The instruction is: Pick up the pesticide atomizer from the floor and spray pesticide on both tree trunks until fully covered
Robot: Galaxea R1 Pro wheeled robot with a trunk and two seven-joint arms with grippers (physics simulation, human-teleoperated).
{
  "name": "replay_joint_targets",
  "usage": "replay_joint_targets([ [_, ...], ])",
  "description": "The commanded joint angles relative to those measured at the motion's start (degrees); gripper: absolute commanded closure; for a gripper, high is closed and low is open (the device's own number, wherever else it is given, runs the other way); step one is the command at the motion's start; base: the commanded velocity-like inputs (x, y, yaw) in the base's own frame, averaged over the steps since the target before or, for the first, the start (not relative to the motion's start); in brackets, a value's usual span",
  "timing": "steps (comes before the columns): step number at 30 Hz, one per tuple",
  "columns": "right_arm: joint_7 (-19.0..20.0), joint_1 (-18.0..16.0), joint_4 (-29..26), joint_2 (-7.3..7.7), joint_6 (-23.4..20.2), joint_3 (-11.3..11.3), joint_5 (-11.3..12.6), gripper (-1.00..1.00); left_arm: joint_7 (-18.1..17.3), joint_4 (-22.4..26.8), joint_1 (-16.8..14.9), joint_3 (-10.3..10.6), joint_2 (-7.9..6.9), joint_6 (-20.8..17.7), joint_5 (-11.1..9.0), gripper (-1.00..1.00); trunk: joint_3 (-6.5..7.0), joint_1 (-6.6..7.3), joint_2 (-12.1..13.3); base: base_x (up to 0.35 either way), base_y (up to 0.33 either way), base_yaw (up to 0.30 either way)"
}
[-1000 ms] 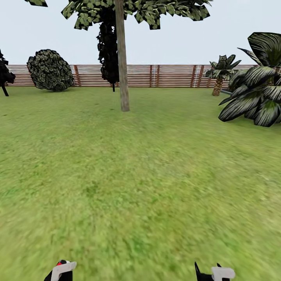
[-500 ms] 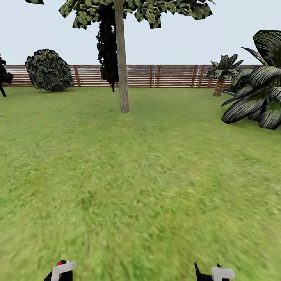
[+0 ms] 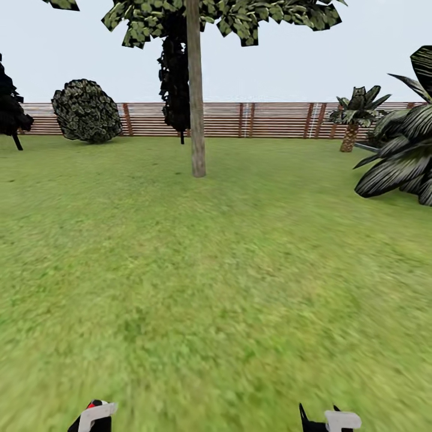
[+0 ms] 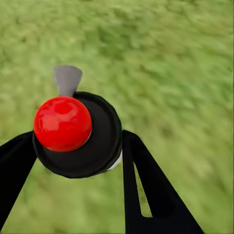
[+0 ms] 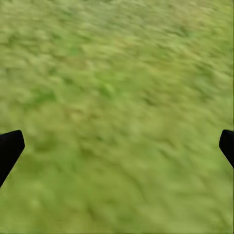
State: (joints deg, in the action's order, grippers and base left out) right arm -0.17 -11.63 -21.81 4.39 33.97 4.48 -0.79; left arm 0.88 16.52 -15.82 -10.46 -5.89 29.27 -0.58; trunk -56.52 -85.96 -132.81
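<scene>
One tree stands ahead on the lawn, its straight pale trunk (image 3: 196,108) rising to a leafy crown (image 3: 240,13). Grass floor (image 3: 216,270) lies between me and it. The pesticide atomizer (image 4: 73,131) has a red ball top, a round black cap and a grey nozzle, and my left gripper (image 4: 78,163) is shut on it. In the head view the left gripper (image 3: 96,417) sits at the bottom edge with a bit of red showing. My right gripper (image 5: 117,146) is open over bare grass, and it also sits at the head view's bottom edge (image 3: 330,420).
A brown slat fence (image 3: 276,120) closes the far side. A near-black column tree (image 3: 175,84) stands behind the trunk, with a round bush (image 3: 87,111) and another dark tree (image 3: 9,108) to the left. Striped broad-leaved plants (image 3: 402,156) and a small palm (image 3: 355,114) are on the right.
The whole head view has shifted: the tree, bush and fence sit a little further right and lower in the picture, so the camera has moved. Both grippers hold their places at the bottom edge.
</scene>
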Motion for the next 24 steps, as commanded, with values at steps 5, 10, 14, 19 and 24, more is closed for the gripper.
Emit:
replay_joint_targets([
  [5, 0.0, 0.0, 0.0, 0.01, 0.0, 0.0, 0.0, -1.0, 0.0, 0.0, 0.0, 0.0, 0.0, 0.0, 0.0, 1.0, 0.0, 0.0, 0.0, 0.338, 0.0, 0.018],
  [10, 0.1, 0.0, -0.1, 0.03, 0.0, 0.0, 0.0, -1.0, 0.0, 0.0, 0.0, 0.0, 0.0, 0.0, 0.0, 1.0, 0.0, 0.0, 0.0, 0.338, 0.0, 0.002],
  [14, 0.0, 0.0, 0.0, 0.0, 0.0, 0.0, 0.0, -1.0, 0.0, 0.0, 0.0, 0.0, 0.0, 0.0, 0.0, 1.0, 0.0, 0.0, 0.0, 0.338, 0.0, 0.0],
  [19, 0.1, 0.0, 0.0, 0.05, 0.0, 0.0, 0.0, -1.0, 0.0, 0.0, 0.0, 0.0, 0.0, 0.0, 0.0, 1.0, 0.0, 0.0, 0.0, 0.338, 0.0, 0.0],
  [24, 0.0, 0.0, 0.0, 0.17, 0.0, 0.1, 0.0, -1.0, 0.0, 0.0, 0.0, 0.0, 0.0, 0.0, 0.0, 1.0, 0.0, 0.0, 0.0, 0.338, 0.0, 0.0],
])
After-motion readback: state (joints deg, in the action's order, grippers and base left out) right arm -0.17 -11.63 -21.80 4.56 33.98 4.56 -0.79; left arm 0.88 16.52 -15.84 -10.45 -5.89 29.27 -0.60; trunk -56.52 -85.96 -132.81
